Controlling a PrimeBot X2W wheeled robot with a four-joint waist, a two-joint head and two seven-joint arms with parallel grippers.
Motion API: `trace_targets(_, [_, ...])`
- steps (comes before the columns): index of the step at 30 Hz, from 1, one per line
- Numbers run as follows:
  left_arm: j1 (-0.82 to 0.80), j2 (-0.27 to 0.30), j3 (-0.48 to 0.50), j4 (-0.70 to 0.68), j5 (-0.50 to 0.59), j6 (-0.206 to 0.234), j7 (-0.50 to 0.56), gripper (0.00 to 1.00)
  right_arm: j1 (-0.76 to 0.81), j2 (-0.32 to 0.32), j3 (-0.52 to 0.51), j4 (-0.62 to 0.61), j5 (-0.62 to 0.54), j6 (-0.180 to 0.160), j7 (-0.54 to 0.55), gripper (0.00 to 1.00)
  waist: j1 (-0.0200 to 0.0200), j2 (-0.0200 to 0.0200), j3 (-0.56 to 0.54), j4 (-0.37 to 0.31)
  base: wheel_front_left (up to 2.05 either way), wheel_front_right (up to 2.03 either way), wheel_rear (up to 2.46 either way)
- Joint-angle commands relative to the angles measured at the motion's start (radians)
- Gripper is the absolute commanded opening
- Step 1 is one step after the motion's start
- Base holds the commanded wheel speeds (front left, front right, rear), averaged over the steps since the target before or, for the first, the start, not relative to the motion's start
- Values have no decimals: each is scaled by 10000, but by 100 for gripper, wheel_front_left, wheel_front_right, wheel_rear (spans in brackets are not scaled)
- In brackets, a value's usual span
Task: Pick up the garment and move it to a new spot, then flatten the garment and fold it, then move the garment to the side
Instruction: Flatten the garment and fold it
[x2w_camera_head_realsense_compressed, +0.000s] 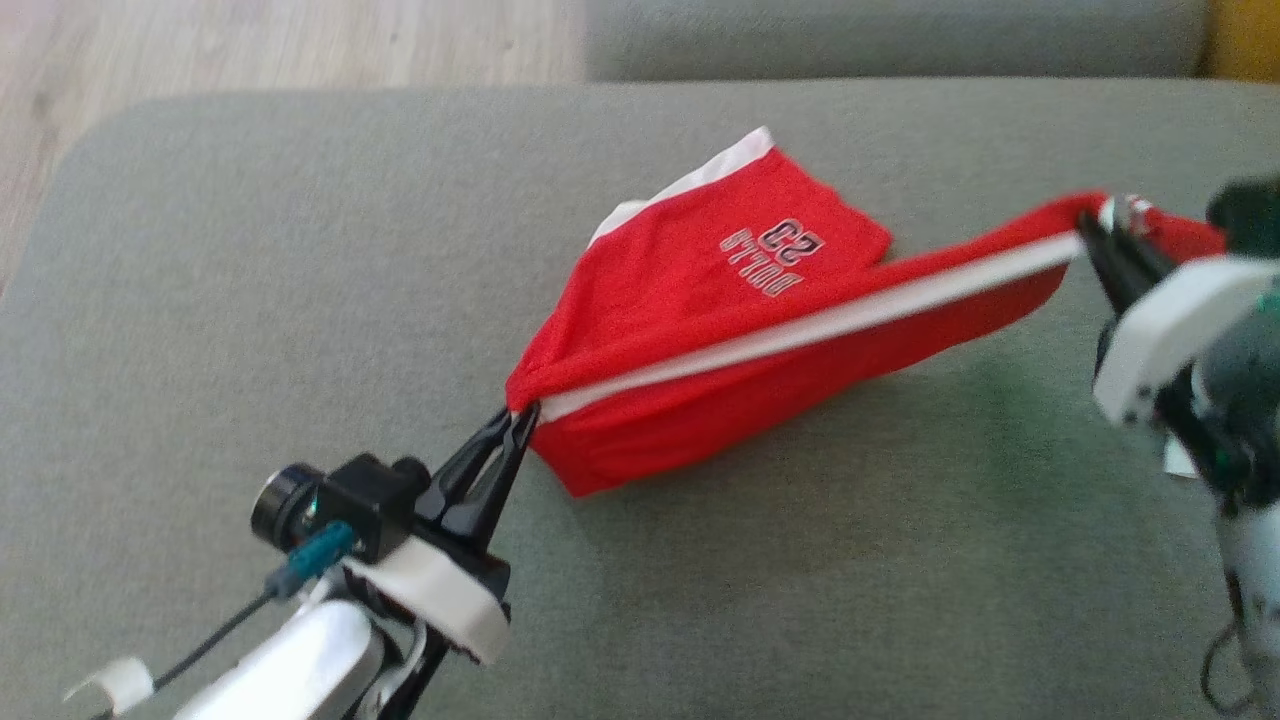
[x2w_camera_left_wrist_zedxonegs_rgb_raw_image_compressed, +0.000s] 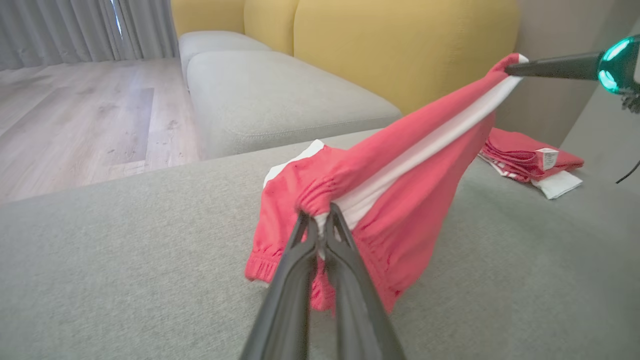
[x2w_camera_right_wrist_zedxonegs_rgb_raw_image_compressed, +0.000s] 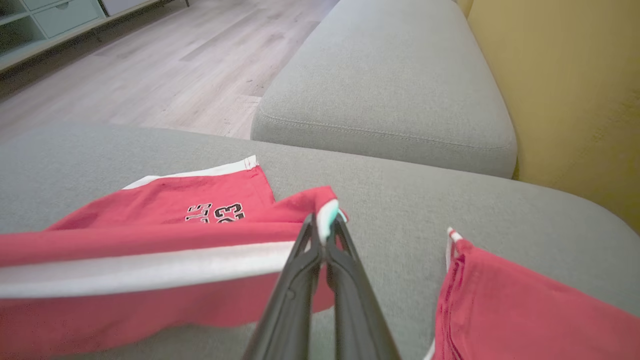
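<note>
The garment (x2w_camera_head_realsense_compressed: 700, 300) is a pair of red shorts with a white side stripe and a printed number. It hangs stretched between my two grippers above the grey cushion (x2w_camera_head_realsense_compressed: 250, 300), and its far leg rests on the cushion. My left gripper (x2w_camera_head_realsense_compressed: 520, 415) is shut on the gathered waistband end, and the left wrist view shows the same grip (x2w_camera_left_wrist_zedxonegs_rgb_raw_image_compressed: 320, 217) on the garment (x2w_camera_left_wrist_zedxonegs_rgb_raw_image_compressed: 400, 200). My right gripper (x2w_camera_head_realsense_compressed: 1085, 235) is shut on the other end at the right. In the right wrist view its tips (x2w_camera_right_wrist_zedxonegs_rgb_raw_image_compressed: 325, 222) pinch the white-edged corner of the garment (x2w_camera_right_wrist_zedxonegs_rgb_raw_image_compressed: 150, 260).
A second red garment (x2w_camera_left_wrist_zedxonegs_rgb_raw_image_compressed: 520, 152) lies folded on the cushion beyond my right gripper, at the lower right in the right wrist view (x2w_camera_right_wrist_zedxonegs_rgb_raw_image_compressed: 525, 310). Another grey seat (x2w_camera_head_realsense_compressed: 900, 35) adjoins at the back, with a yellow backrest (x2w_camera_left_wrist_zedxonegs_rgb_raw_image_compressed: 400, 45). Wooden floor (x2w_camera_head_realsense_compressed: 250, 45) lies past the cushion's far-left edge.
</note>
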Motion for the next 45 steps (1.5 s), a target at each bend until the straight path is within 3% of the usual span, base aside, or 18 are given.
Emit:
trace_targets(1, [-636, 206, 566, -50, -3, -17, 15, 0, -642, -229, 131, -136, -113, 65, 66, 0, -2, 0, 479, 411, 0, 0, 0])
trace_targets(13, [-2176, -747, 483, 1418, 27, -547, 53, 0, -4472, -981, 2102, 2637, -373, 65, 475, 0, -2, 0, 1907, 1548, 0, 0, 0])
trace_targets(22, [-3104, -1347, 374, 2644, 112, -933, -101, 0, -6144, -1203, 3429, 4356, -833, 65, 22, 0, -2, 0, 2632, 1999, 0, 0, 0])
trace_targets(37, [-3994, -2131, 75, 4325, 186, -1453, -434, 0, -7815, -572, 4636, 7184, -745, 65, -1367, 0, -2, 0, 3144, 2406, 0, 0, 0])
trace_targets(38, [-4012, -2159, 57, 4405, 161, -1485, -405, 0, -7881, -546, 4647, 7347, -702, 65, -1405, 4, -2, 0, 3149, 2407, 0, 0, 0])
trace_targets(39, [-4023, -2183, 36, 4490, 127, -1518, -349, 0, -7926, -503, 4726, 7483, -678, 65, -1436, 100, -2, 0, 3152, 2405, 0, 0, 0])
trace_targets(41, [-4046, -2225, 38, 4604, 98, -1535, -392, 100, -8017, -428, 4870, 7727, -668, 65, -1525, 100, -2, 0, 3134, 2386, 0, 0, 0])
trace_targets(45, [-4160, -2232, 110, 4797, 143, -1430, -603, 100, -8240, -339, 4840, 8174, -659, 65, -1987, 100, -2, 0, 3058, 2282, 0, 0, 0])
